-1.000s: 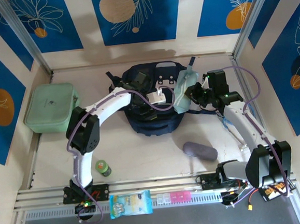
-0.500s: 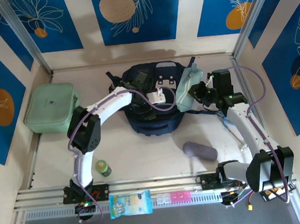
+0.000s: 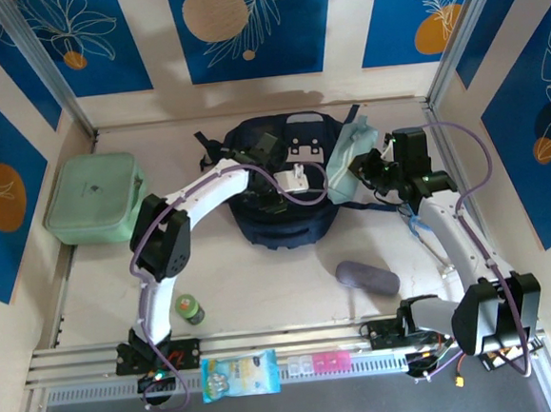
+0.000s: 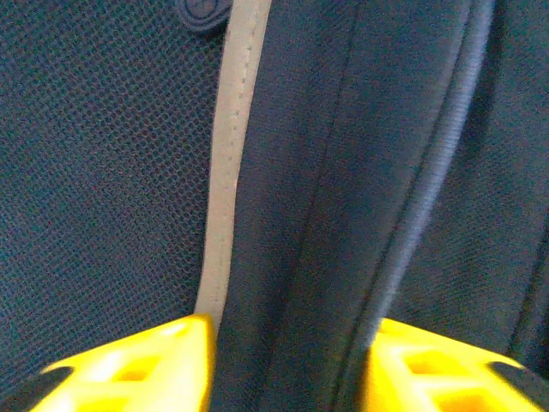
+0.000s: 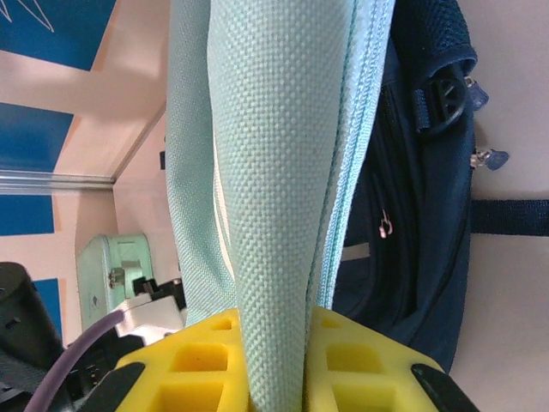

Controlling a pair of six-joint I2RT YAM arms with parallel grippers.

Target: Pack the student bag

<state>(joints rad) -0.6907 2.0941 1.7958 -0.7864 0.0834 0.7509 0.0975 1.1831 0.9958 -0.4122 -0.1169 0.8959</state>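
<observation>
A large dark navy fabric backpack [image 3: 285, 200] with black straps is seen lying flat at the rear middle of the pale worktop [image 3: 262, 274]. The left gripper [image 4: 287, 365] is lowered onto it. A raised fold of navy cloth beside a grey strip is seen between the yellow fingers [image 4: 163, 360], which are set narrowly. Whether the fold is actually pinched cannot be told.

A pale mint green woven-fabric pouch [image 5: 274, 172] is clamped between the fingers of the right gripper [image 5: 274, 343] and held upright, just beside the backpack's right edge.

A mint green square zip case [image 3: 93, 196] is found at the far left, well apart from the backpack. A grey oblong pouch [image 3: 367, 277] is lying near the right arm, and a small green-lidded jar [image 3: 189, 309] is standing by the left arm's base.
</observation>
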